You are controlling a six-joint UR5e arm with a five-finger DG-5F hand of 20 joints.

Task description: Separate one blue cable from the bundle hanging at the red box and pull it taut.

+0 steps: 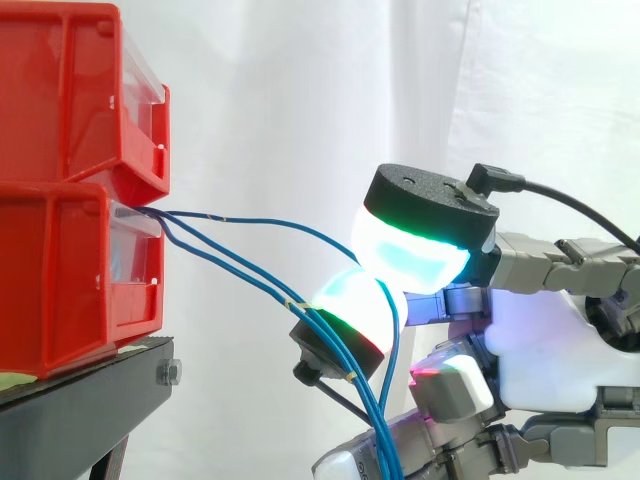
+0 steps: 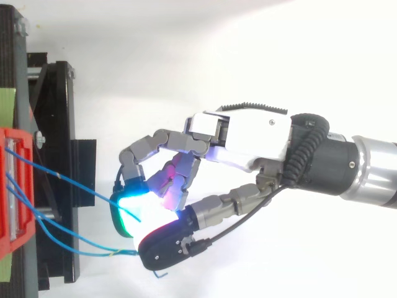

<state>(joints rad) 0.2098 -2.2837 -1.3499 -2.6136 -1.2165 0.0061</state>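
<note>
- Nearest the side camera, the other blue cables (image 1: 288, 301) slant down and to the right from the bins, cross in front of the lower glowing pad and hang on past the bottom of the view.
- Just behind them is the hand (image 1: 560, 340), which comes in from the right. Two of its fingertips (image 1: 415, 250) are curled towards each other, the upper pad glowing cyan and green, the lower one white with a red and green edge.
- These two pads are pressed together on one blue cable (image 1: 270, 222), so the hand is gripping that cable in a pinch.
- The pinched cable lies above the others and apart from them. It runs from the bins to the pinch with only a slight bow in the side view, and almost straight in the top view (image 2: 80, 189).
- A blue strand drops from the pinch in front of the lower pad.
- The remaining fingers are bent under the palm, one with a magenta tip, clear of the pinched cable.
- Farther left, two red bins are stacked, the upper (image 1: 70, 90) on the lower (image 1: 60, 290). All the cables come out at the front where the two meet.
- The bins sit on a black stand (image 1: 90, 400).
- A white curtain (image 1: 300, 100) hangs behind everything.
</note>
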